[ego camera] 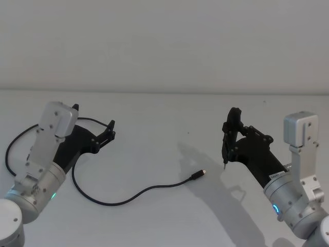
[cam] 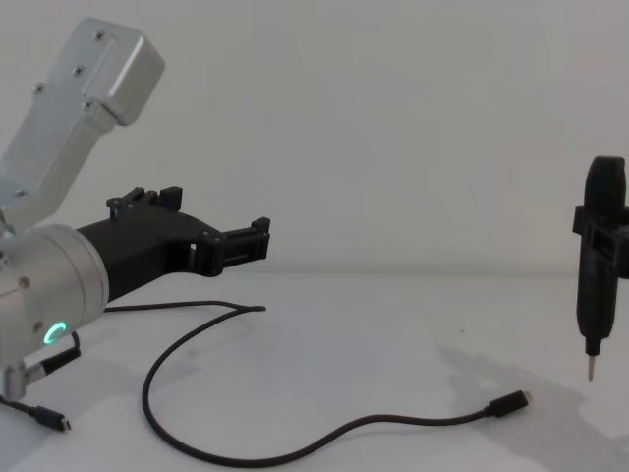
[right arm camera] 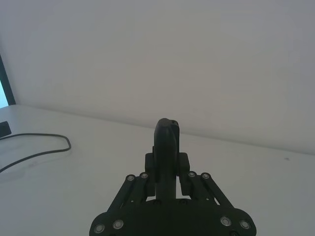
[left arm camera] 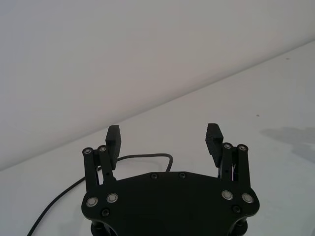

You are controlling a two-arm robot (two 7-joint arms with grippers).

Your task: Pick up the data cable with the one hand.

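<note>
The data cable (ego camera: pixel 121 201) is a thin black cord that curves across the white table. Its plug (ego camera: pixel 198 175) with a silver tip lies mid-table. The cord loops back under and behind my left gripper (ego camera: pixel 94 116), which hovers open above the table at the left. Nothing sits between its fingers (left arm camera: pixel 112 135); the cable (left arm camera: pixel 147 156) runs on the table beyond them. From the chest, the left gripper (cam: pixel 218 218) hangs above the cord (cam: pixel 295 452), and the plug (cam: pixel 512 401) lies far right. My right gripper (ego camera: pixel 232 144) is shut on an upright black pen-like tool (ego camera: pixel 226 146).
The tool (cam: pixel 600 265) points tip down, above the table, right of the plug. A second small cable end (cam: pixel 54 421) lies near the left arm's base. A plain wall (ego camera: pixel 164 41) bounds the table's far edge. The cable's plug end lies between the two arms.
</note>
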